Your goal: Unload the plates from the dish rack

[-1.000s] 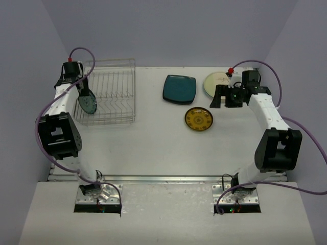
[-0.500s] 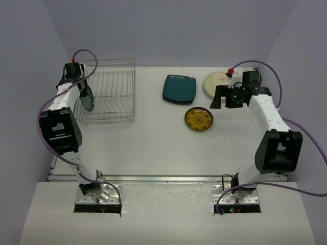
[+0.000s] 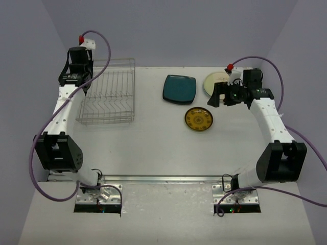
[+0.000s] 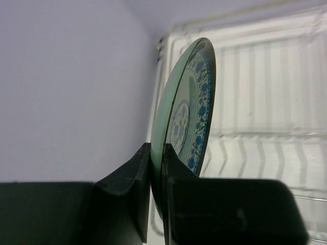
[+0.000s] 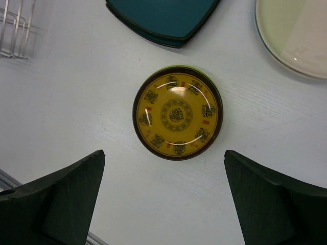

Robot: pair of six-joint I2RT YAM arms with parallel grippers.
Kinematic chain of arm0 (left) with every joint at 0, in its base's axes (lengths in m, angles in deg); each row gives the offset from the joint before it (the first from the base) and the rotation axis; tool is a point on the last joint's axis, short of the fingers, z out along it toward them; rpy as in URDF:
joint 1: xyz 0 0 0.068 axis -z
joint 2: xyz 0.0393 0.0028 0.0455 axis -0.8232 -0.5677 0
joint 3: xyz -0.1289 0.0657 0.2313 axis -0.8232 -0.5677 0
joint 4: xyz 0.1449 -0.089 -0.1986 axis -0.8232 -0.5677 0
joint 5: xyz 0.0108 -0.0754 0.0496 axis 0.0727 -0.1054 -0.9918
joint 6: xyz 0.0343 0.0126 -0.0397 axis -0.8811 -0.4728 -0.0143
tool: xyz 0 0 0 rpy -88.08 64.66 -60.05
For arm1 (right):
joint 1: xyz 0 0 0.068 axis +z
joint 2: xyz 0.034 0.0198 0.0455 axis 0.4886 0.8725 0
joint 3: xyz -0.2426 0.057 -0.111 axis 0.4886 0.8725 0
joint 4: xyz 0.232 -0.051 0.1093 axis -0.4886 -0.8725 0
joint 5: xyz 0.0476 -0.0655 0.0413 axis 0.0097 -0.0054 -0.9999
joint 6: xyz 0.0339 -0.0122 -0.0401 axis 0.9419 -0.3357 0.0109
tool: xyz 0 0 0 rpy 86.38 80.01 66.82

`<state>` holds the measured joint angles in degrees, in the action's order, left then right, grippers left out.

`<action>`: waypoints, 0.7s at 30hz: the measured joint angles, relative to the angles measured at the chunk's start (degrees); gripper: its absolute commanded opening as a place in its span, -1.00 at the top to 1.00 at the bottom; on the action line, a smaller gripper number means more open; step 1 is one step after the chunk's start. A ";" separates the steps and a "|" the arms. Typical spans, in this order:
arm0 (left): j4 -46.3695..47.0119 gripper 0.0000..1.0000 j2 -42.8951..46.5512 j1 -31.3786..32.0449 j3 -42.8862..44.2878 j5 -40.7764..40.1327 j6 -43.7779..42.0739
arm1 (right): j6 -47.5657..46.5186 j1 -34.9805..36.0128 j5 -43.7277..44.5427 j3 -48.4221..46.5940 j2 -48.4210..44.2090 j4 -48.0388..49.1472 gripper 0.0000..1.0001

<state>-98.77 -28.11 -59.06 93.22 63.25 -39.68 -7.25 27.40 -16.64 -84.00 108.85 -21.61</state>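
Note:
My left gripper is shut on the rim of the small blue-green patterned plate and holds it on edge, above the back left part of the wire dish rack, whose wires show behind the plate in the left wrist view. In the top view the left gripper is raised and hides the plate. No plates show in the rack. My right gripper is open and empty, above the table near a yellow patterned plate.
On the table lie a dark teal rounded-square plate, a round cream plate at the back right and the yellow plate. The right gripper hovers beside the cream plate. Purple walls stand close behind and at both sides.
The left arm has lifted the small plate up out of the rack's left end. The right gripper has tilted and shifted slightly left.

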 measured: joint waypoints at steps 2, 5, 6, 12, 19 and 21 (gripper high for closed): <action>-0.90 1.00 2.74 2.88 2.72 3.42 0.67 | 0.32 0.27 -2.71 0.06 -0.75 0.60 -0.97; -4.47 1.00 5.92 4.91 5.15 17.79 3.62 | 2.15 0.61 -9.77 0.46 -2.21 2.16 -0.95; -5.80 1.00 6.99 5.07 4.89 24.29 4.77 | 2.95 0.77 -12.19 0.79 -2.89 3.20 -0.95; -12.02 1.00 8.62 10.61 0.33 50.20 9.52 | 6.88 6.58 -19.40 1.21 -6.86 8.06 -0.94; -17.11 1.00 6.77 26.01 -4.40 62.40 10.13 | 9.78 16.58 -20.88 -0.14 -5.65 10.44 -0.74; -17.68 1.00 6.77 26.17 -4.42 63.66 10.13 | 9.91 18.35 -20.17 -0.87 -4.19 10.60 -0.63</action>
<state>-116.45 -21.34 -32.89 88.80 126.91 -29.55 2.65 45.75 -36.81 -84.87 104.66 -11.01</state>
